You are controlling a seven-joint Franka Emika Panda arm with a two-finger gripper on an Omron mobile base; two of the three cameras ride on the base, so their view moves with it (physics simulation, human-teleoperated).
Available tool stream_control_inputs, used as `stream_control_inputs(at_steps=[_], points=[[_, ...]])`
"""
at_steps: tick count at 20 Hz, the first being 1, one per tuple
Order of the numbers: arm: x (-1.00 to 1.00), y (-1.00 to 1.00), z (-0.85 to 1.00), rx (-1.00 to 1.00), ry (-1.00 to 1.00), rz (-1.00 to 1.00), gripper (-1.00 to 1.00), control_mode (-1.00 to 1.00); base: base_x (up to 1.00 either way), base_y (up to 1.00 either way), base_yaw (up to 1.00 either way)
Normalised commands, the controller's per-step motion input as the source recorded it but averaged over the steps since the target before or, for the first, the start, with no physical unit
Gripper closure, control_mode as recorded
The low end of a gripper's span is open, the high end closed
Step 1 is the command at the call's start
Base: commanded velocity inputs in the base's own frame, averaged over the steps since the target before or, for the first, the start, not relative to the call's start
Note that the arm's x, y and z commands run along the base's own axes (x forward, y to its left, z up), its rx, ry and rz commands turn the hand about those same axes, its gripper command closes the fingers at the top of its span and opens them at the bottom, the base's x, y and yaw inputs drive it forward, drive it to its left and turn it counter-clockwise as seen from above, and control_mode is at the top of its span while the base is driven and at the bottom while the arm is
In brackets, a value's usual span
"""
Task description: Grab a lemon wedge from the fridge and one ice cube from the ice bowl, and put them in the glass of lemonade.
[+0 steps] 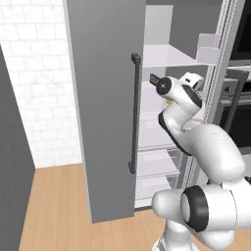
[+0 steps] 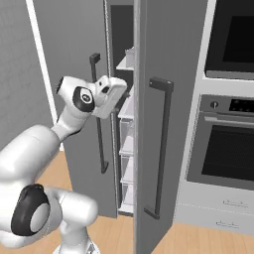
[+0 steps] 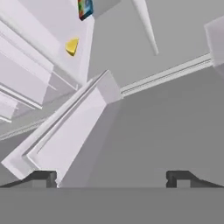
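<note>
Yellow and tiny, the wedge-shaped lemon piece (image 3: pixel 72 46) lies on a white fridge shelf (image 3: pixel 39 48) in the upper left of the hand view, just below a small blue-and-red packet (image 3: pixel 85 8) at the top edge. In the left base view the same yellow spot (image 1: pixel 168 102) peeks out beside the arm's wrist, at mid frame. The tall grey two-door fridge (image 1: pixel 105 108) stands open, and the white arm reaches into the gap between its doors. The pincer (image 3: pixel 111 177) has its two dark tips spread wide at the bottom of the hand view, with nothing between them.

The step in hand looks like swinging the right fridge door wider open from its inner side, before the approach to the wedge, which sits well off the pincer's line. To do it well, the hand should likely stay on the door's inner side, clear the white door bin (image 3: pixel 65 140) in the lower left, then push the door gently outward.
</note>
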Motion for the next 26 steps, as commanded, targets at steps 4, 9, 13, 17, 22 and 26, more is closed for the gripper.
stream_control_inputs(at_steps=[4, 9, 13, 17, 22, 26], points=[[0.95, -1.00, -0.04, 0.00, 0.32, -0.01, -1.00, -1.00, 0.00, 0.00, 0.00], [0.19, -1.00, -0.16, 0.00, 0.21, -0.07, -1.00, -1.00, 0.00, 0.00, 0.00], [-0.42, -1.00, -0.16, 0.00, 0.00, -0.15, -1.00, -1.00, 0.00, 0.00, 0.00], [-0.77, -1.00, -0.07, 0.05, -0.14, -0.08, -1.00, -1.00, 0.00, 0.00, 0.00], [-0.92, -0.20, -0.02, 0.09, -0.21, 0.00, -1.00, -1.00, 0.00, 0.00, 0.00], [-0.65, 0.88, 0.00, 0.18, -0.14, 0.04, -1.00, -1.00, 0.00, 0.00, 0.00]])
